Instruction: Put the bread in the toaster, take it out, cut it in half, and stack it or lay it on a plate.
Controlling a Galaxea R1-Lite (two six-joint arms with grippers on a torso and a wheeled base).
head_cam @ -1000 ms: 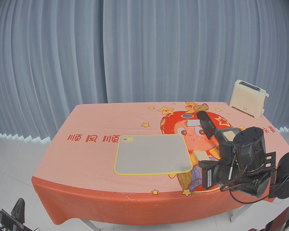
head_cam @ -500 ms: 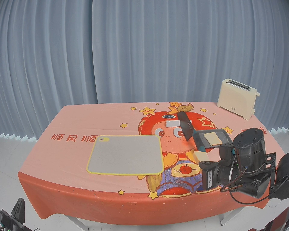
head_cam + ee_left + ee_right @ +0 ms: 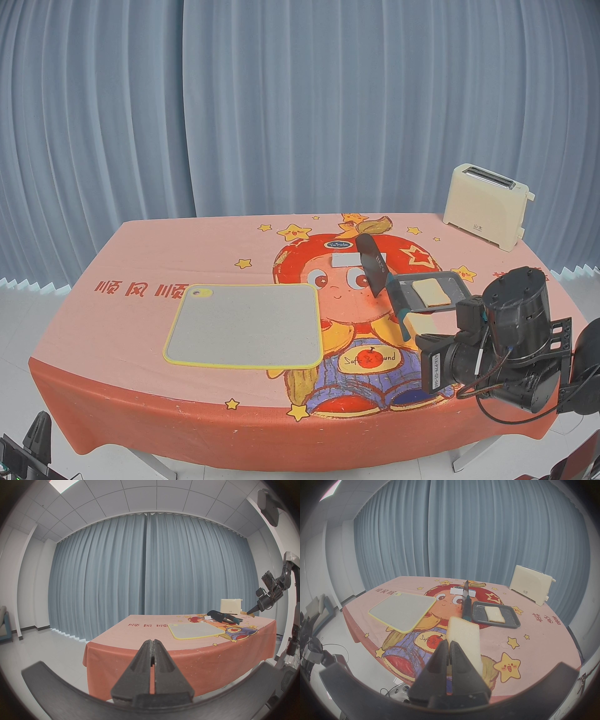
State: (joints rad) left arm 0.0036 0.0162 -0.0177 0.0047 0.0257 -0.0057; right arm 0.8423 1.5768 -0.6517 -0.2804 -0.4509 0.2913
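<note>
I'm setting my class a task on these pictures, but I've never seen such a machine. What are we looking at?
It is a two-armed robot. One picture looks down from its head; the other two come from cameras on its wrists. On the table are a cutting board, a knife, a dark tray with a slice of bread, and a toaster at the far corner. The right claw is shut on another bread slice; the left claw is shut, empty, off the table.

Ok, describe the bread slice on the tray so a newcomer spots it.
On the orange-clothed table, right of the grey cutting board, a dark tray sits beside the knife. The bread slice lies flat in it; the other slice is held by the right end effector.
</note>
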